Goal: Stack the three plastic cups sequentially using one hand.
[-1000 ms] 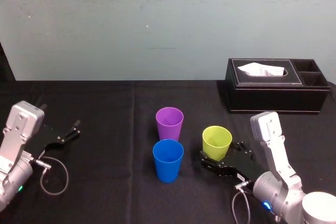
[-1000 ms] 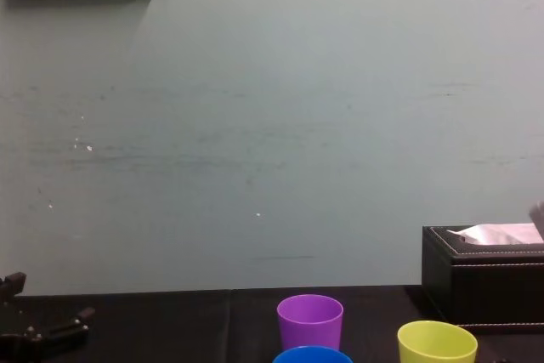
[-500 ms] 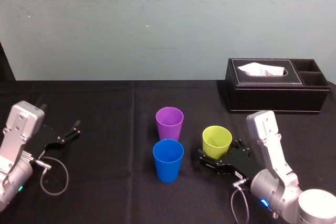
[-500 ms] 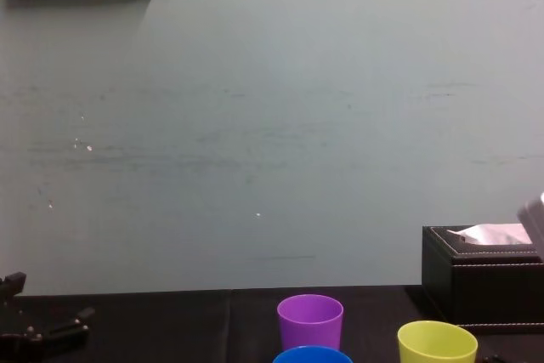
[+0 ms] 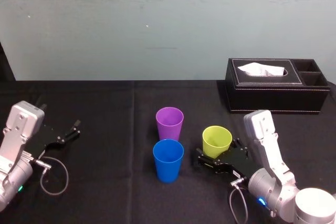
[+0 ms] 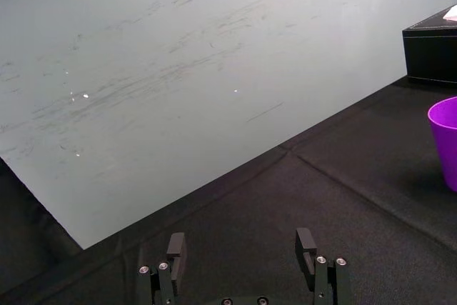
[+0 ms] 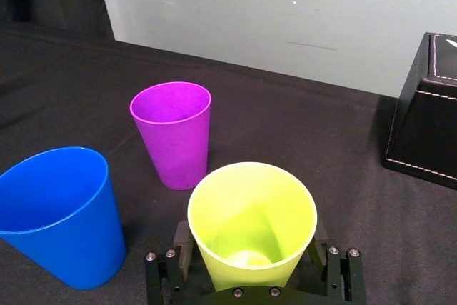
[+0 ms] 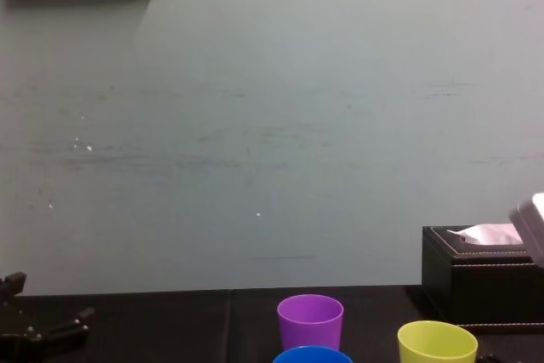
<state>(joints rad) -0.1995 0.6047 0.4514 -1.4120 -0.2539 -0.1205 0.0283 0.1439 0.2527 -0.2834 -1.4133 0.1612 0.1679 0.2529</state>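
Three plastic cups stand upright on the black tablecloth. The purple cup (image 5: 169,123) is at the back, the blue cup (image 5: 168,160) just in front of it, and the yellow-green cup (image 5: 217,141) to their right. My right gripper (image 5: 217,154) is open, one finger on each side of the yellow-green cup's lower half. In the right wrist view the yellow-green cup (image 7: 251,223) sits between the fingers of the right gripper (image 7: 248,244), with the purple cup (image 7: 172,132) and blue cup (image 7: 61,212) beyond. My left gripper (image 5: 71,130) rests open at the far left.
A black leather tissue box (image 5: 278,85) stands at the back right, behind the right arm. A grey cable loop (image 5: 52,174) lies by the left arm. The pale wall rises behind the table's far edge.
My right arm has edged left and forward, bringing its fingers further around the yellow-green cup. The cups and the left arm have not moved.
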